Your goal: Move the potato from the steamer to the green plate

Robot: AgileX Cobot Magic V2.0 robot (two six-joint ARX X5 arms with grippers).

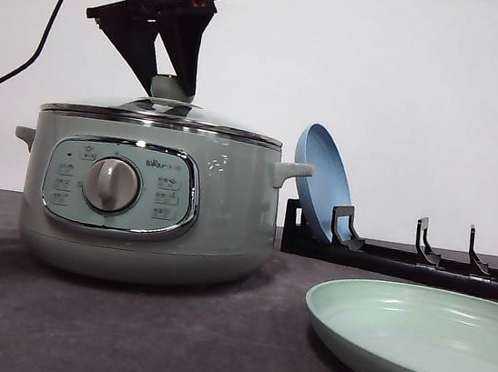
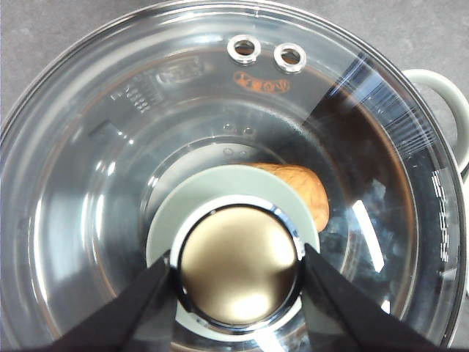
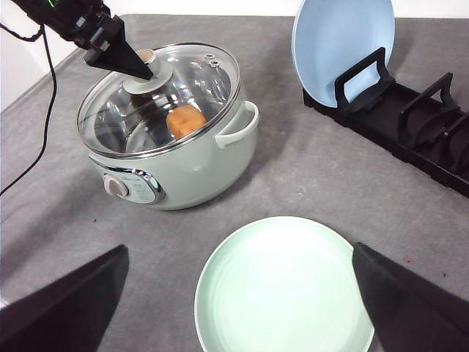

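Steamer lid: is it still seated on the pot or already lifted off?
Seated. The glass lid rests on the steamer rim all round, potato visible beneath it; left gripper fingers flank the knob.

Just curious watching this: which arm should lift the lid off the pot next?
The left. Its claw already straddles the lid's knob on the steamer, while the right claw hangs open over the green plate.

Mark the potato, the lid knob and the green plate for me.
potato (image 3: 186,121): right wrist view, its middle, seen through the glass lid.
lid knob (image 2: 239,268): left wrist view, its shiny top face.
green plate (image 3: 282,286): right wrist view, bare centre.
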